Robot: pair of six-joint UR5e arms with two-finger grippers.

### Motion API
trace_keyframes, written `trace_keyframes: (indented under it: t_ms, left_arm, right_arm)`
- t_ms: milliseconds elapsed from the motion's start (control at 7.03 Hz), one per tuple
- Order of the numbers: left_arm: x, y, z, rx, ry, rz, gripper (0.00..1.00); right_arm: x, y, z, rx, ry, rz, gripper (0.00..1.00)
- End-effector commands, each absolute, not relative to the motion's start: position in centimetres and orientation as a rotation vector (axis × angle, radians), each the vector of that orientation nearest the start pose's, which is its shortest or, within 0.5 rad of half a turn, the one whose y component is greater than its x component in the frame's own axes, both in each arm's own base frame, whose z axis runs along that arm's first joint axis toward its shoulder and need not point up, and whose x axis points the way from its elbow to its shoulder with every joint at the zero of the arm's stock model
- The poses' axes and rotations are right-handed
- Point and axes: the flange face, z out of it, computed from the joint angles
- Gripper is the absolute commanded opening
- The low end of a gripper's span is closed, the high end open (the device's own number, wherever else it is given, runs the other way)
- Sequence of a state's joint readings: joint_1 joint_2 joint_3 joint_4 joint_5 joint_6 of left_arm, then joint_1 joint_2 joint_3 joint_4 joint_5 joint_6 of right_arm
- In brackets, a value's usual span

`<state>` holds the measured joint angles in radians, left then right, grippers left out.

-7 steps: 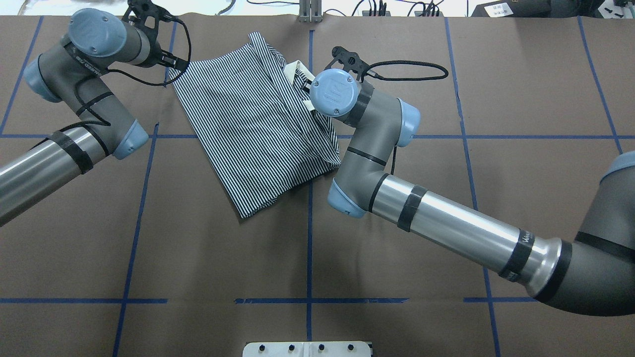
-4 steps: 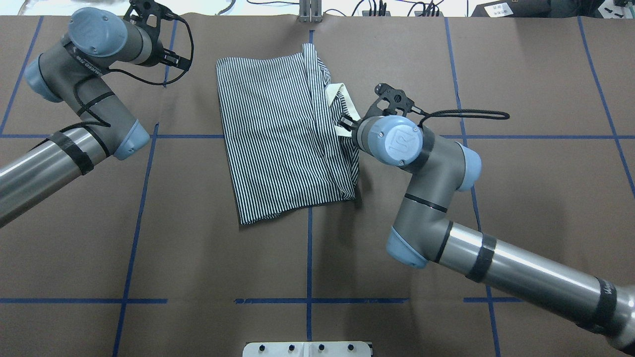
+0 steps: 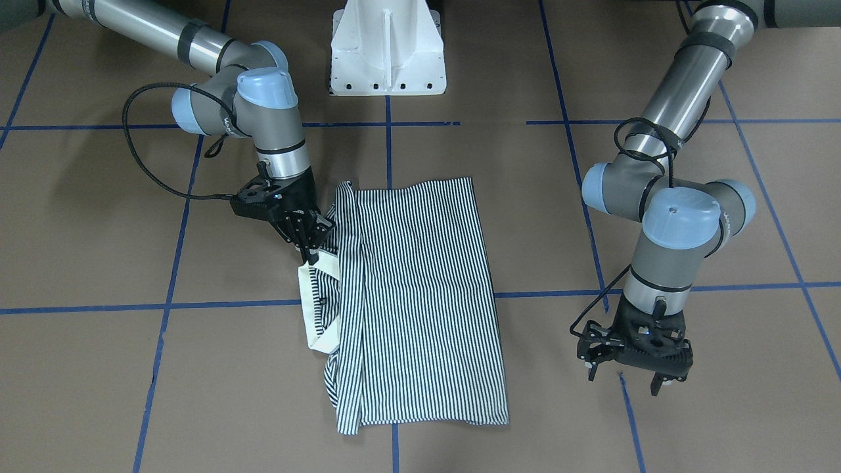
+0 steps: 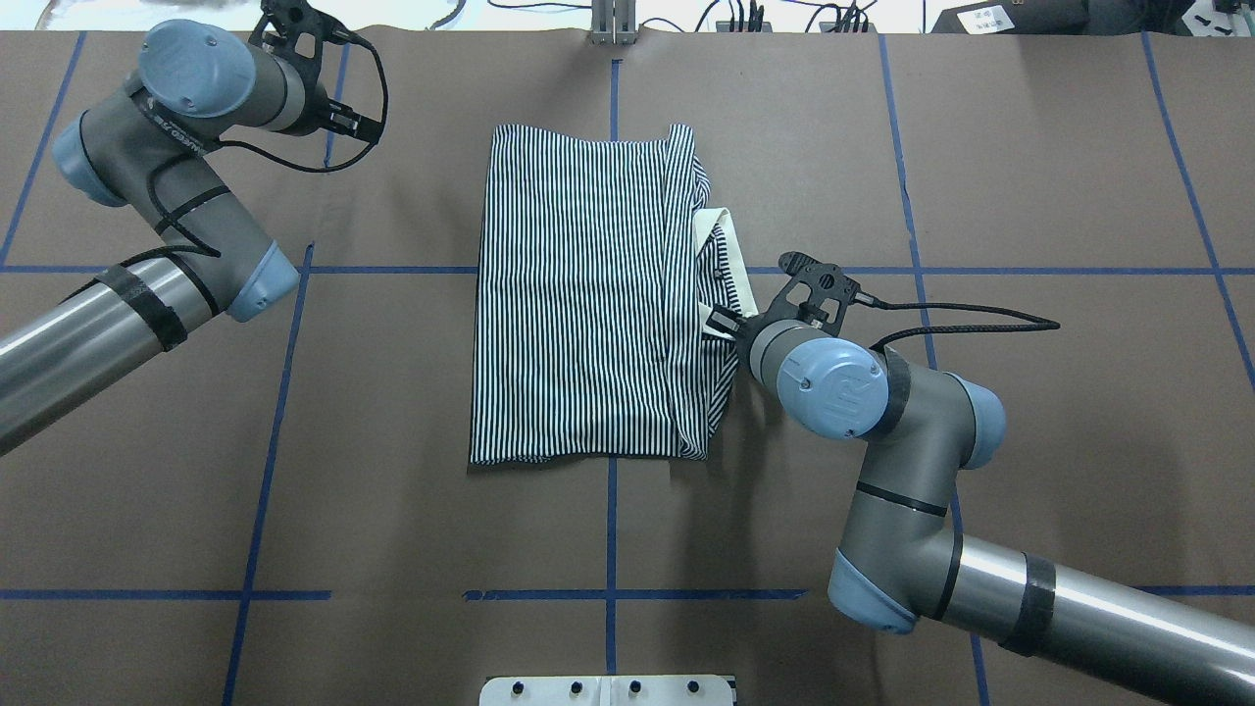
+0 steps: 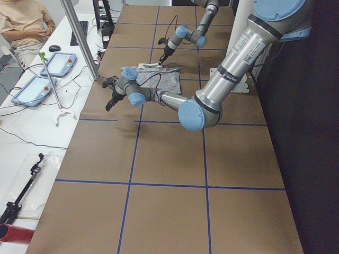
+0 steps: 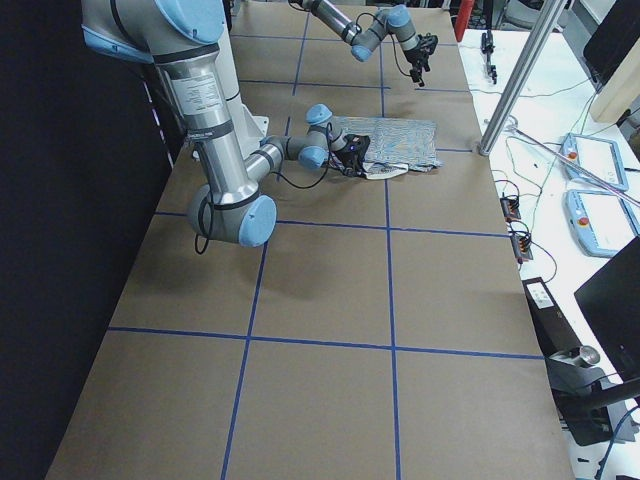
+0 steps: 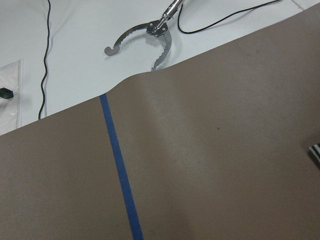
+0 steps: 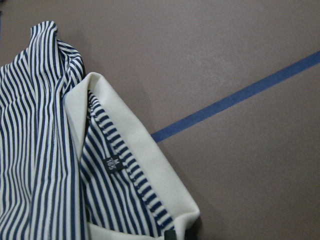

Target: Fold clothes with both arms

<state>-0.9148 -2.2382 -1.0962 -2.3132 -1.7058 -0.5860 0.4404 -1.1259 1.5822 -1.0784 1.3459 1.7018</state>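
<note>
— Brown-papered and gridded with blue tape [image 4: 1079, 270], the desk [image 4: 412, 520] is showing in every view. Where is the polo shirt [image 4: 578, 294] lying?
— Flat near the middle, folded into a striped rectangle (its white collar [image 8: 150, 165] is poking out on the robot's right side).
— And the claws?
— The right claw [image 3: 309, 253] is clamping that collar's edge. The left claw [image 3: 624, 383] is hanging well apart from the shirt, fingers spread, gripping nothing.
</note>
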Motion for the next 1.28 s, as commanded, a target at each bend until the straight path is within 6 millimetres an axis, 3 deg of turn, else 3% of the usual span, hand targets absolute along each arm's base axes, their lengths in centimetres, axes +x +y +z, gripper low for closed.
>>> trace_keyframes:
  t_ms: [0,142,285,427,569,711,996,1138]
  left_arm:
    - [38.9,-69.4,39.8,0.687,0.649,0.134,1.0]
    - [39.0,-69.3,39.8,0.687,0.65,0.136,1.0]
    - [39.0,-69.3,39.8,0.686,0.649,0.136,1.0]
    - [39.1,-69.2,39.8,0.686,0.65,0.137,1.0]
    - [39.1,-69.2,39.8,0.687,0.651,0.137,1.0]
    - [39.3,-69.1,39.8,0.686,0.652,0.14,1.0]
    - [39.4,-69.1,39.7,0.686,0.654,0.141,1.0]
    - [39.4,-69.1,39.7,0.683,0.657,0.132,1.0]
  right_arm:
    - [-52.6,-43.1,35.3,0.413,-0.879,0.537,1.0]
    - [-51.3,-43.6,33.9,0.416,-0.81,0.458,1.0]
    - [-49.9,-43.5,30.2,0.378,-0.785,0.383,1.0]
    - [-49.8,-42.7,27.2,0.355,-0.735,0.337,1.0]
    - [-51.9,-41.0,24.4,0.329,-0.692,0.29,1.0]
    - [-53.7,-39.3,22.8,0.337,-0.644,0.164,1.0]
    - [-56.3,-35.5,24.0,0.344,-0.524,-0.11,1.0]
    - [-56.6,-35.2,24.1,0.357,-0.502,-0.199,0.95]
